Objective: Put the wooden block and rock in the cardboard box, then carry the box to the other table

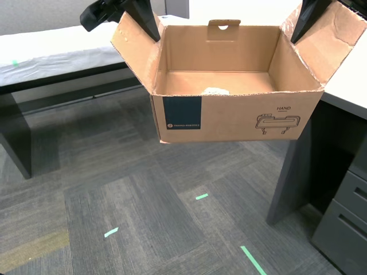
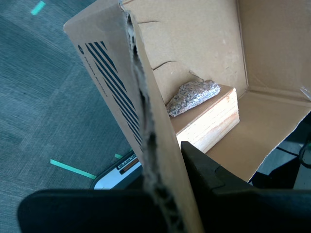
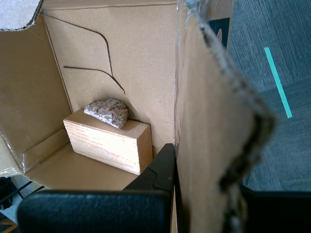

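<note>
The cardboard box (image 1: 235, 114) hangs in the air above the carpet, open at the top, held by its two side flaps. An arm (image 1: 109, 11) grips the flap at the exterior view's left, and another arm (image 1: 312, 17) grips the flap at its right. My first gripper (image 3: 209, 187) is shut on one flap's edge. My second gripper (image 2: 165, 194) is shut on the other flap. Inside lies the wooden block (image 3: 109, 141) (image 2: 206, 121) against a wall. The rock (image 3: 108, 111) (image 2: 192, 96) rests on top of it. Only the rock's top (image 1: 215, 90) shows in the exterior view.
The other table (image 1: 57, 54), with white sheeting and a green mark, stands at the exterior view's left. A smooth white desk (image 1: 350, 80) with grey drawers (image 1: 344, 217) stands at its right. Green tape strips (image 1: 252, 260) mark the grey carpet.
</note>
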Available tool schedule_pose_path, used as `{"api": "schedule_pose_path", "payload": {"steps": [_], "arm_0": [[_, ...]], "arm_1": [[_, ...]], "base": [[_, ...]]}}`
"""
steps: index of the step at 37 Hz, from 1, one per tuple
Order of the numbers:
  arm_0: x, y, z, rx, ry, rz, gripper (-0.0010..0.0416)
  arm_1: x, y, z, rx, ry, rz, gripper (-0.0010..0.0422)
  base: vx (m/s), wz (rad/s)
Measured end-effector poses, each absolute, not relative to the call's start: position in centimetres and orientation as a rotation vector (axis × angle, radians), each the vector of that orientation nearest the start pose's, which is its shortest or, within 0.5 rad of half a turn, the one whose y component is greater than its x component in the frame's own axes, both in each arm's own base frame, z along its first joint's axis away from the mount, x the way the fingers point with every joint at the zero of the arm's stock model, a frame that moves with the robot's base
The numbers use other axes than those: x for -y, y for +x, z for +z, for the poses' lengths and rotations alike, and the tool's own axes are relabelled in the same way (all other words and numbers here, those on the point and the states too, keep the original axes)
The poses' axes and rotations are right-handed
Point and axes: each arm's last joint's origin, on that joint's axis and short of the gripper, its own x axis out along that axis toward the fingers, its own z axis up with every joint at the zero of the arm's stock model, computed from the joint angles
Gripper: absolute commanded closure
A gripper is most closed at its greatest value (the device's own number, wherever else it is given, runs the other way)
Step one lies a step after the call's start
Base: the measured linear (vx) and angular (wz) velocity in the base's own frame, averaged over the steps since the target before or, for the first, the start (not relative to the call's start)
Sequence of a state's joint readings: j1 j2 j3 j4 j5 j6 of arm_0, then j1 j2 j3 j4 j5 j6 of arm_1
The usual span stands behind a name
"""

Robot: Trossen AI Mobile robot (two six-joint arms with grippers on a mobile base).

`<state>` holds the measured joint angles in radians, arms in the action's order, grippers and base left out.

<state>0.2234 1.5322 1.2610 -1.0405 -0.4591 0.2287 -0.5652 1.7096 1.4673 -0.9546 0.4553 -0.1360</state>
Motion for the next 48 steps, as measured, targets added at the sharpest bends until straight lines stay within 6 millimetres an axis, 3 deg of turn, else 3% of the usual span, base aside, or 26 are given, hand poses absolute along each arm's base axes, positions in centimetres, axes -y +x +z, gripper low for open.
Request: {"api": "schedule_pose_path", "payload": {"steps": [30, 48], "arm_0": [[-7.57, 27.54, 26.89, -1.362, 0.244, 0.508, 0.0407], [-7.58, 27.60, 26.89, -1.350, 0.225, 0.523, 0.0406]], "arm_1": [[19.76, 28.79, 27.89, -1.329, -0.255, -0.603, 0.0413], [19.91, 28.84, 27.94, -1.311, -0.244, -0.615, 0.0413]], "base": [[0.100, -0.065], [0.127, 0.010]]}}
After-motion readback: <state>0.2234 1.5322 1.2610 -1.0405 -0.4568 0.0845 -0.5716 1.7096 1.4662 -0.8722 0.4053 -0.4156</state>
